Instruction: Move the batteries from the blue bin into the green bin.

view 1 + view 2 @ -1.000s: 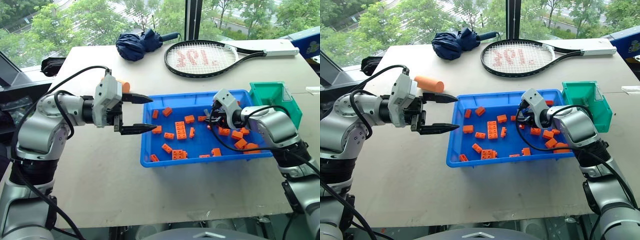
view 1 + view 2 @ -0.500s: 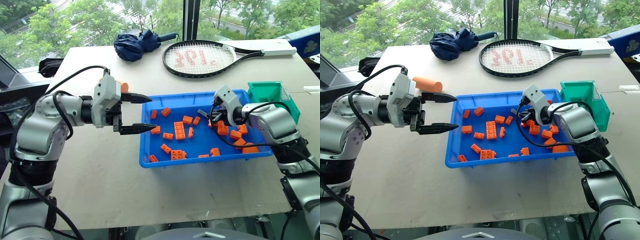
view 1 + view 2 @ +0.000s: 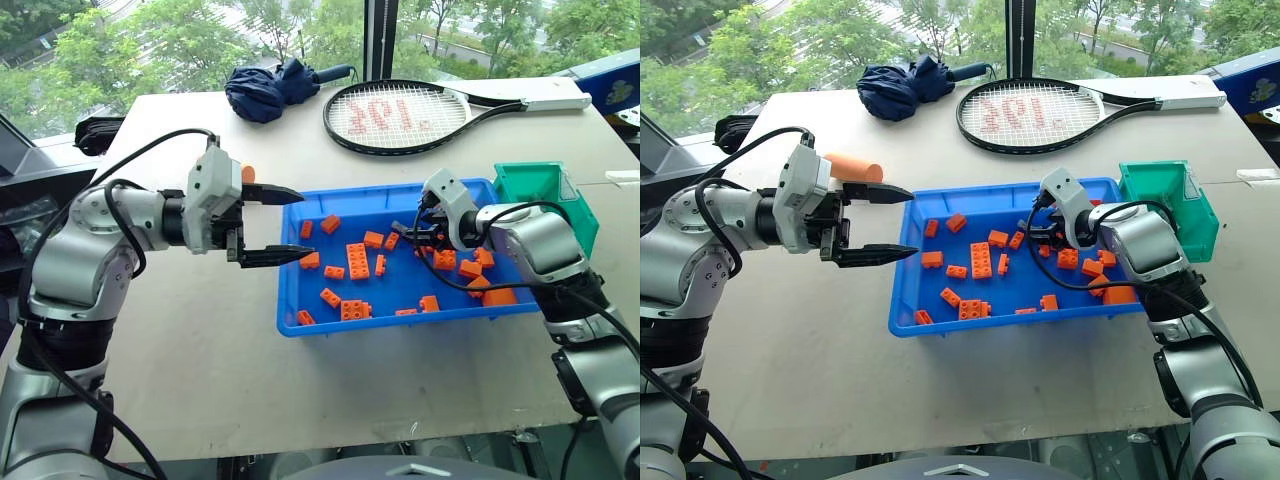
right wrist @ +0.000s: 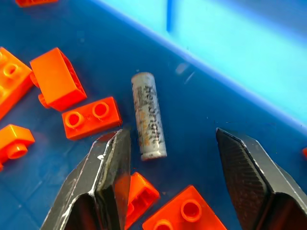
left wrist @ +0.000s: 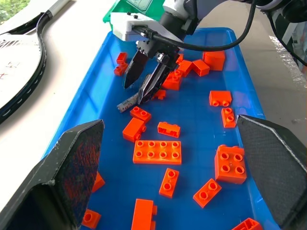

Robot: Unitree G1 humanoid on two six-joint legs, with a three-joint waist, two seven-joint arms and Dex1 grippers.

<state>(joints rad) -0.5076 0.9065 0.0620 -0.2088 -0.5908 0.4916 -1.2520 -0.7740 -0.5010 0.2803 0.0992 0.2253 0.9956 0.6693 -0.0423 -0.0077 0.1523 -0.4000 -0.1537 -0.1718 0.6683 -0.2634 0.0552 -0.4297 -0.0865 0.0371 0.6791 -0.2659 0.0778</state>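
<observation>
Here, the right end effector [image 5: 144,81] poised over a battery [image 4: 149,116] in the blue bin [image 3: 340,319]

The battery lies flat on the bin's floor near the far wall, about midway along the bin's length, among orange bricks [image 3: 358,260]; it is loose, just ahead of the two black fingers [image 4: 105,177], which stand apart with nothing between them. In the left wrist view those fingertips hang just above the battery, whether touching it cannot be told. The left end effector [image 3: 275,222] hovers at the bin's left edge, its fingers spread wide and holding nothing, with an orange cylinder [image 3: 854,167] on the surface just behind it. The green bin [image 3: 548,192] sits against the blue bin's far right corner. A racket [image 3: 400,115] and a folded umbrella [image 3: 266,88] lie along the surface's far edge
</observation>
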